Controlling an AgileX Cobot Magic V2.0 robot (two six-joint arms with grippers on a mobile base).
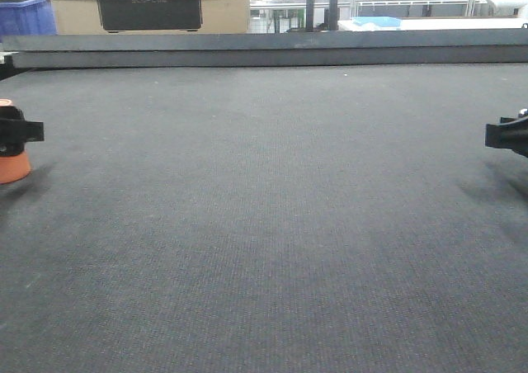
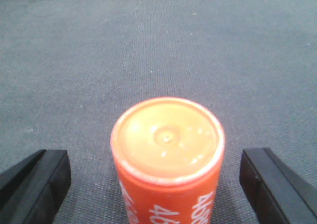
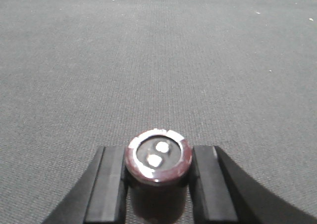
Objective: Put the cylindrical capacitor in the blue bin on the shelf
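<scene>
Right wrist-mounted: grips cylindrical capacitor [image 3: 157, 157] upright in closed right gripper [image 3: 157, 184], by right edge of desk [image 1: 264, 224], secured for lifting. Straddles orange cylinder [image 2: 167, 149] with wide left gripper [image 2: 155, 182] at left edge, no contact.

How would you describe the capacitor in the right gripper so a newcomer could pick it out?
On the grey mat, find the right gripper at the bottom of the right wrist view. The capacitor is clamped between its black fingers: a dark maroon cylinder. Its silver-rimmed top with two pale terminals sets it apart from the orange cylinder, white-lettered, inside the open left gripper.
</scene>
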